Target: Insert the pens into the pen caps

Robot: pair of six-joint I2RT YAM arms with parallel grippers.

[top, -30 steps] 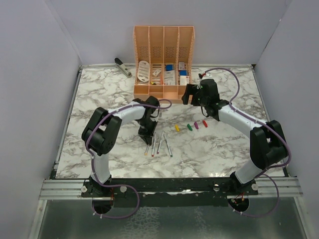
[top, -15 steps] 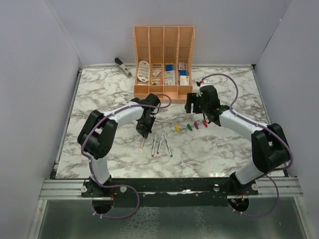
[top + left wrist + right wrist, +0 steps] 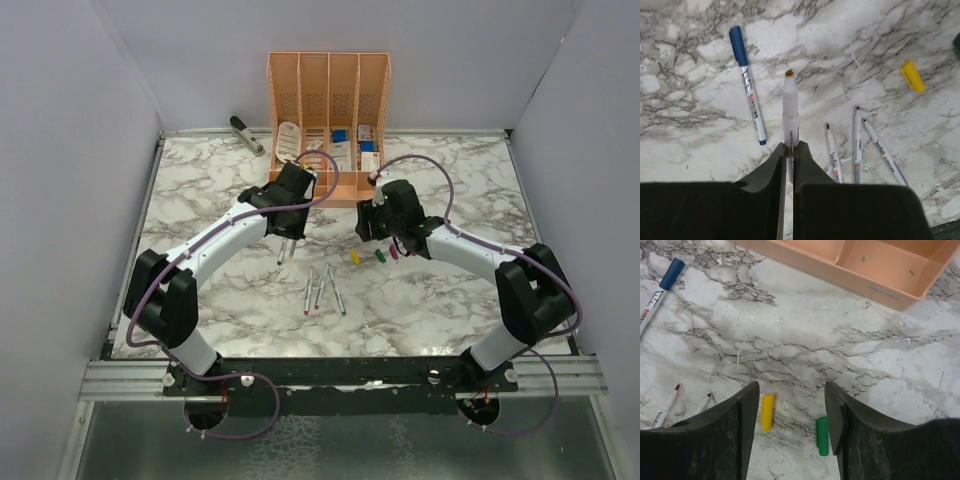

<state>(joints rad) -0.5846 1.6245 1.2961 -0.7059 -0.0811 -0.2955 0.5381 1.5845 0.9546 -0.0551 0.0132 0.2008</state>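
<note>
One pen (image 3: pixel 790 112) sits clamped in the left gripper (image 3: pixel 791 148); next, the right gripper (image 3: pixel 790 400), jaws apart, probably must seize the yellow cap (image 3: pixel 767 412) just below it.

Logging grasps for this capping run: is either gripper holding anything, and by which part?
The left gripper holds an uncapped pen by its barrel, well back from the tip, which points away and is free. The right gripper is open and holds nothing.

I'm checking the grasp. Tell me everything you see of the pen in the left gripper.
The pen is a thin silver-white barrel, plastic by its look, with red print and a brownish bare tip. The left gripper is shut on its middle; it points straight ahead, apparently held above the table.
</note>
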